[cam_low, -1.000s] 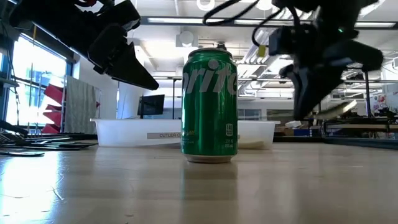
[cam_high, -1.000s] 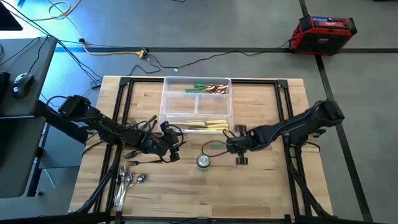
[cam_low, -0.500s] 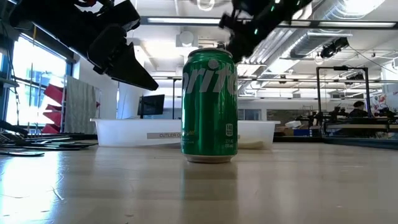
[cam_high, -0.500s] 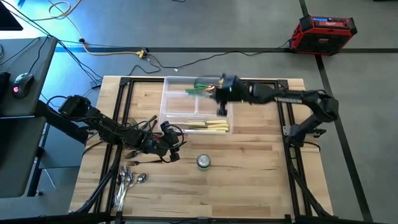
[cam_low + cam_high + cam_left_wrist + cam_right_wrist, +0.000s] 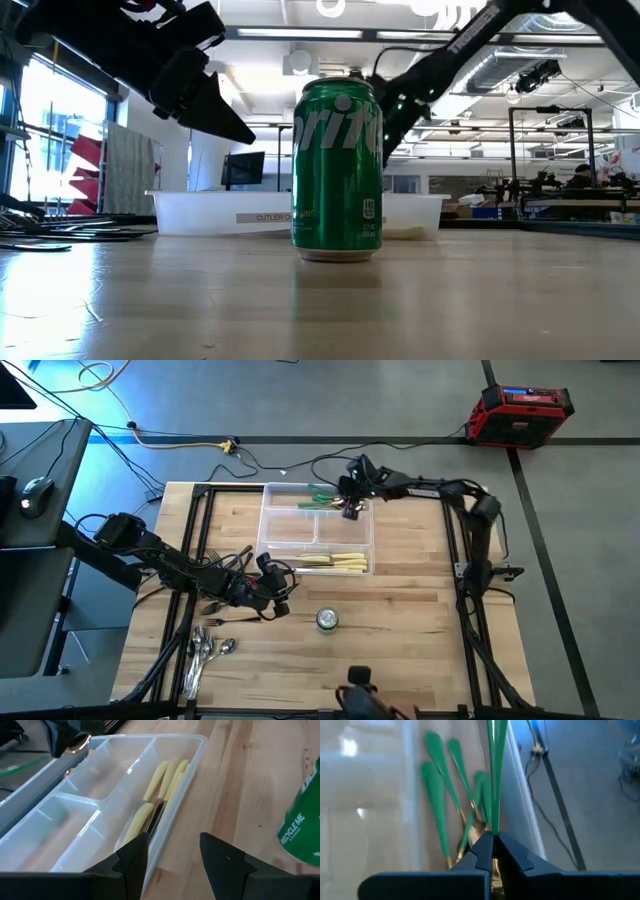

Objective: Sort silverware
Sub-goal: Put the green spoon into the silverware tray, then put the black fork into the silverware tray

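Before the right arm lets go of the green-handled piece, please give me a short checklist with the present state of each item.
1. Right gripper shut on the green-handled piece: ok.
2. Right gripper over the tray's far compartment, where the other green-handled pieces lie: ok.
3. Piece lined up lengthwise with the ones already there: ok, roughly parallel in the right wrist view.
4. Piece low enough to drop softly: cannot tell.
5. Left gripper open, empty, beside the tray's near side, clear of the drop: ok.
6. Can clear of the right arm: ok.
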`<state>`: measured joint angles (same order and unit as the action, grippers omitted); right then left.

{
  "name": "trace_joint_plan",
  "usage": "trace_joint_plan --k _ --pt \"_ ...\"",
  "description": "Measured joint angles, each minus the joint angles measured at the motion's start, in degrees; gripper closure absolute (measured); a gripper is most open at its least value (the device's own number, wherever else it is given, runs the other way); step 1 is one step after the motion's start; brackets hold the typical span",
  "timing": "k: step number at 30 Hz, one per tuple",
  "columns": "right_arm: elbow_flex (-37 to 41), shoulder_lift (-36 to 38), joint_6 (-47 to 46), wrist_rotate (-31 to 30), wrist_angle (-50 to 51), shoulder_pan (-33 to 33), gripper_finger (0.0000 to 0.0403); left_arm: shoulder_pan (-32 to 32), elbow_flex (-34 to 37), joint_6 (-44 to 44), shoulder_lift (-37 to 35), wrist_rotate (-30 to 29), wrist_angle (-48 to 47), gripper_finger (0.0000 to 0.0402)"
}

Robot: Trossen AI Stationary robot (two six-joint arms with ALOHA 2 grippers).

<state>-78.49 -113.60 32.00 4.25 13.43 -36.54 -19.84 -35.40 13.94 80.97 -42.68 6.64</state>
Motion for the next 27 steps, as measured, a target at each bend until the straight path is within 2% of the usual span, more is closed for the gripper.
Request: trace_joint_plan --k 4,9,12,17,20,27 --pt "-3.2 -3.2 0.0 0.1 3.2 -0.6 0.0403 0.0 0.0 -0.7 0.0 0.0 0.1 0.0243" --pt "-3.6 -3.7 2.1 0.1 6.7 -0.6 0.0395 0.0 0.0 -1.5 0.0 -0.1 -0.3 0.0243" --pt "-3.6 -3.7 3.4 -1.3 9.1 -0.6 0.037 0.1 0.0 -1.7 0.0 -0.1 -0.3 0.0243" --pt "-3.6 -2.9 2.7 -7.9 13.4 -0.1 0.0321 0.3 0.0 -1.7 0.0 -0.1 -0.3 0.0243" --pt "-3.6 -0.7 0.6 -11.2 17.1 0.5 0.0305 0.3 0.0 -1.7 0.0 -0.1 -0.4 0.0243" --pt "-3.6 9.2 -7.1 -8.7 24.7 4.1 0.03 0.4 0.0 -1.6 0.0 -0.1 -0.4 0.0243"
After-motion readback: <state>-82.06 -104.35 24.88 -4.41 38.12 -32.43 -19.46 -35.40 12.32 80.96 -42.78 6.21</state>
